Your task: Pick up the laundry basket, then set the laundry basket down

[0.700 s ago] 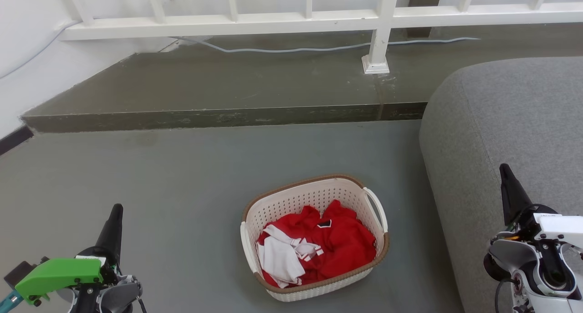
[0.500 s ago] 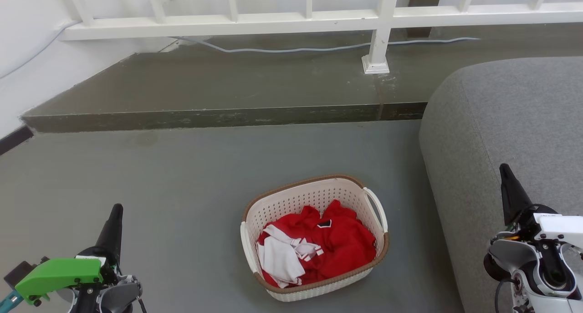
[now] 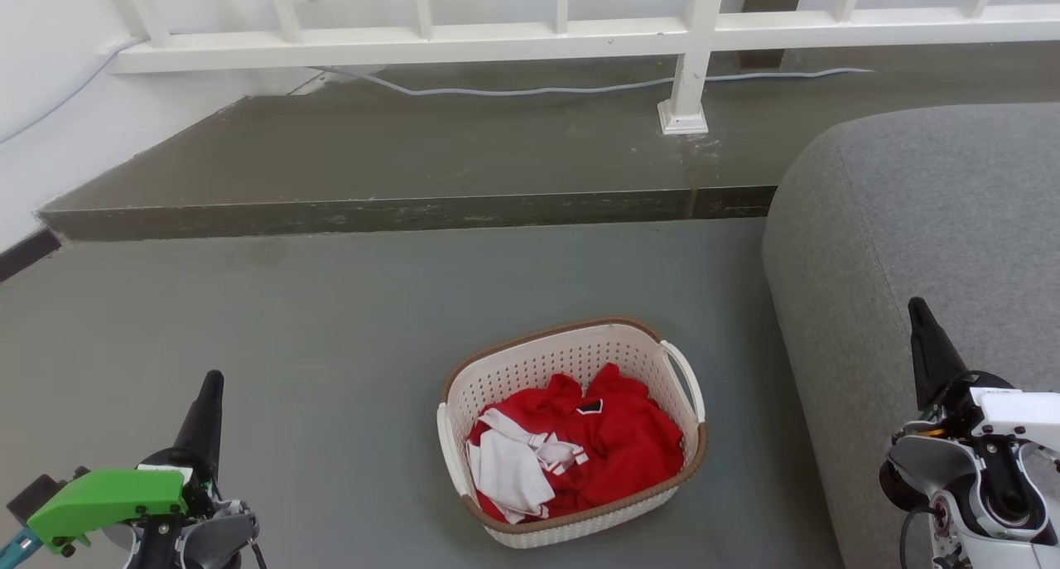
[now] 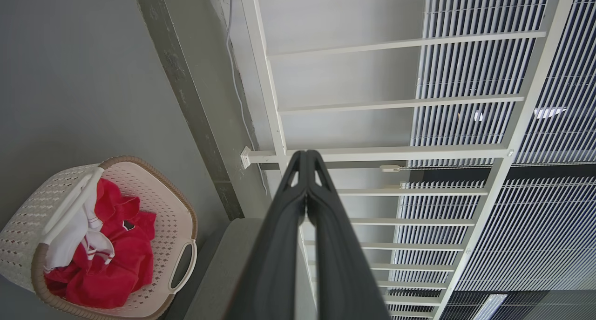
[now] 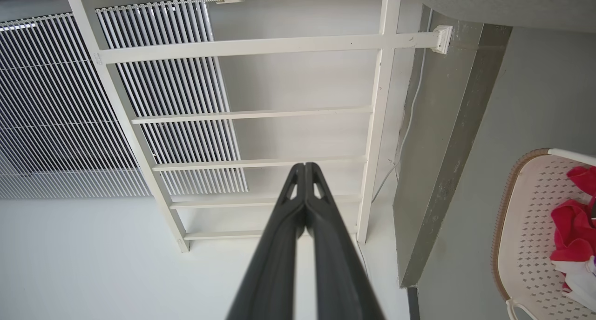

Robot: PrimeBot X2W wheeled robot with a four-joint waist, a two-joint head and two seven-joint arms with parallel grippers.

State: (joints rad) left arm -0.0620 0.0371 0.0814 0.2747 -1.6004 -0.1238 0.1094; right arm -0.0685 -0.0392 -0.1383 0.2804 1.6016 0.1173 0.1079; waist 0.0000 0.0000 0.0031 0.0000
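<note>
1 laundry basket [image 3: 571,330], 2 white handles [image 3: 686,377]. Inside: 1 red garment [image 3: 625,445], 1 white garment [image 3: 509,470]. 2 grippers: left gripper [image 3: 211,383], right gripper [image 3: 917,311]. 1 grey sofa [image 3: 927,221]. 1 white railing [image 3: 414,35]. 1 cable [image 3: 538,89]. 1 floor step [image 3: 397,213].

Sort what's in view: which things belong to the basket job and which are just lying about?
Job: laundry basket, left end effector, right end effector (both shut).
Lying about: red and white clothes in the basket, grey sofa, cable, white railing.
</note>
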